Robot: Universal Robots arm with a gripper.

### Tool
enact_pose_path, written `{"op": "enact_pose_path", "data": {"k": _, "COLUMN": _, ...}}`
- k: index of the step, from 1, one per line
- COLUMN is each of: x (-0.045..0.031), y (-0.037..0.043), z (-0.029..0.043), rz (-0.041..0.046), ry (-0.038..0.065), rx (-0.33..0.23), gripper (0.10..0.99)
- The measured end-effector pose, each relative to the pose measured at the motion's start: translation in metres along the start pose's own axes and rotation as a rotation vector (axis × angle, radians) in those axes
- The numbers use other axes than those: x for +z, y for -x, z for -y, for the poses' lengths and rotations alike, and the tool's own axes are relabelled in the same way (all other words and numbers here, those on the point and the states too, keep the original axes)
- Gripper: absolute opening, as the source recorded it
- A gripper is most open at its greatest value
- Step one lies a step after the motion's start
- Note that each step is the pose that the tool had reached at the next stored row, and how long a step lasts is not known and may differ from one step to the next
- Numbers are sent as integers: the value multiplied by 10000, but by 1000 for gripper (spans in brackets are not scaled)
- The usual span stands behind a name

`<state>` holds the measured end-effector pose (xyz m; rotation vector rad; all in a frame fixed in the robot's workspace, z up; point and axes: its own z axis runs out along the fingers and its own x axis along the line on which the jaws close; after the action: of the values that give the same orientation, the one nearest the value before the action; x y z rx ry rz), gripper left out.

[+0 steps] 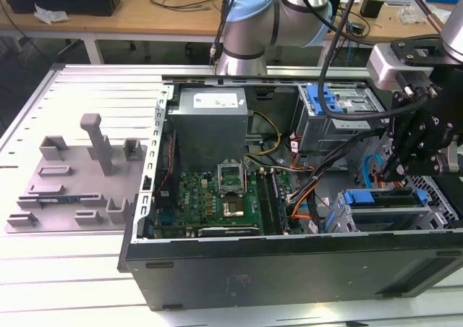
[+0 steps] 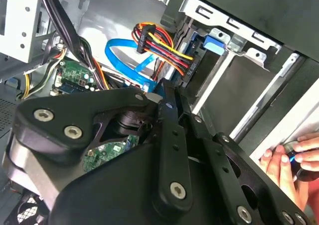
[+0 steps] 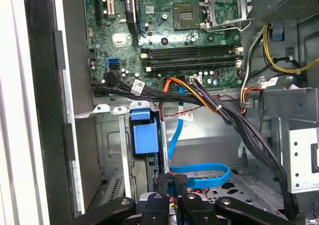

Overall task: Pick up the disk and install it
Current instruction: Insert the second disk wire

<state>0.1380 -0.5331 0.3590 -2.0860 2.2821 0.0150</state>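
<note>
Exterior view: a white slatted table (image 1: 72, 95) carries an open computer case (image 1: 289, 265) lying on its side, with wooden desks (image 1: 145, 16) along the room's far wall and a grey moulded fixture tray (image 1: 72, 189) on the table well away from the gripper, past the case's far end. The silver-and-blue robot arm (image 1: 253, 23) bends in from behind the case, its black wrist turned downward over the drive end of the chassis. The gripper (image 1: 391, 173) hangs inside the case, just above the metal drive cage (image 1: 427, 218), and in the first wrist view its fingers (image 3: 168, 182) are drawn together. The disk (image 1: 380, 196) sits in that cage directly below the gripper, its blue carrier frame showing along the top edge; whether the fingertips touch it cannot be told. Bundled power wires (image 2: 159, 46) and a blue data cable (image 3: 199, 177) loop close beside the gripper. In the second wrist view a person's hand (image 2: 294, 158) rests at the case's rim, near the gripper, pinching a small dark object
</note>
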Motion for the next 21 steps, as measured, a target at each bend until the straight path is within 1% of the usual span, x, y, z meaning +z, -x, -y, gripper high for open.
{"op": "enact_pose_path", "data": {"k": 3, "x": 0, "y": -4, "z": 0, "rz": 8, "ry": -39, "rx": -19, "gripper": 161}}
{"op": "enact_pose_path", "data": {"k": 4, "x": -1, "y": -10, "z": -2, "rz": 19, "ry": -88, "rx": -41, "gripper": 161}}
{"op": "enact_pose_path", "data": {"k": 6, "x": -1, "y": -26, "z": -11, "rz": 60, "ry": -136, "rx": -88, "gripper": 161}}
{"op": "enact_pose_path", "data": {"k": 9, "x": 0, "y": -72, "z": -21, "rz": 201, "ry": -167, "rx": -117, "gripper": 161}}
{"op": "enact_pose_path", "data": {"k": 10, "x": 1, "y": -95, "z": -23, "rz": 316, "ry": -188, "rx": -142, "gripper": 161}}
{"op": "enact_pose_path", "data": {"k": 11, "x": 4, "y": -95, "z": -24, "rz": 337, "ry": -191, "rx": -184, "gripper": 161}}
{"op": "enact_pose_path", "data": {"k": 13, "x": 10, "y": -98, "z": -25, "rz": 344, "ry": -185, "rx": -312, "gripper": 161}}
{"op": "enact_pose_path", "data": {"k": 15, "x": 15, "y": -119, "z": -22, "rz": 347, "ry": -179, "rx": -416, "gripper": 161}}
{"op": "enact_pose_path", "data": {"k": 18, "x": 29, "y": -153, "z": -13, "rz": 348, "ry": -176, "rx": -460, "gripper": 161}}
{"op": "enact_pose_path", "data": {"k": 21, "x": 42, "y": -165, "z": -2, "rz": 351, "ry": -174, "rx": -469, "gripper": 161}}
